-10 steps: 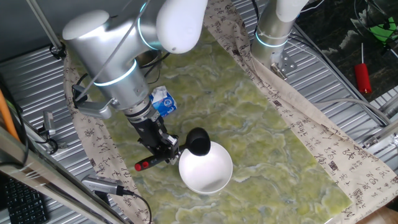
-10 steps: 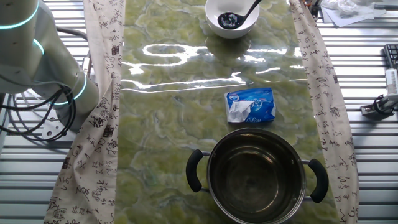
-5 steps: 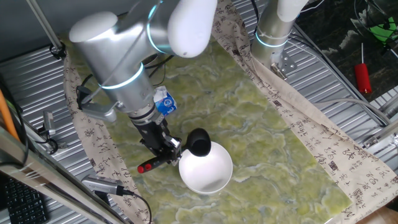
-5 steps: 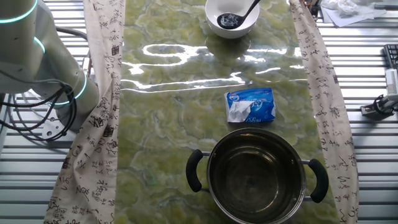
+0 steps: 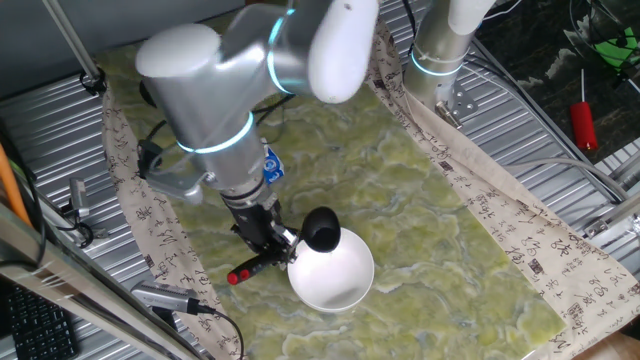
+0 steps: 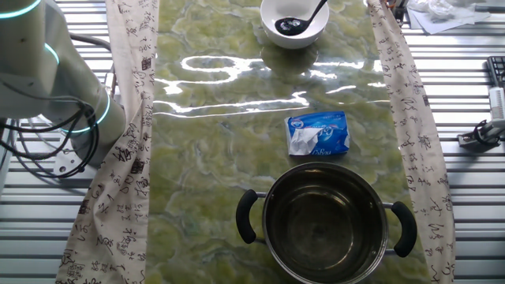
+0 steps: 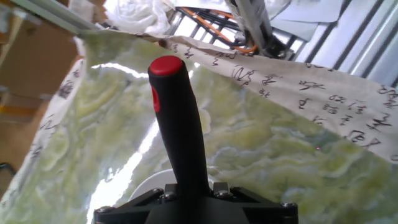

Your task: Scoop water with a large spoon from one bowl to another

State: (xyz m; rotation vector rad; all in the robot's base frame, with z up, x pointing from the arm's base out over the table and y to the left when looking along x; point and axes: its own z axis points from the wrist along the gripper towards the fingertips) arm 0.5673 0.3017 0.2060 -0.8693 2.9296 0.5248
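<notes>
Over the plain glossy white bowl (image 5: 331,270), the end effector (image 5: 268,240) is clamped on the red-tipped black ladle (image 5: 300,241), scoop above the rim, presumably pouring; the shiny two-handled steel pot (image 6: 325,222) sits well apart.

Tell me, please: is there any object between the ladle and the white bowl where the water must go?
No. The ladle held by the end effector already has its scoop above the white bowl. The blue packet lies apart, between bowl and steel pot.
</notes>
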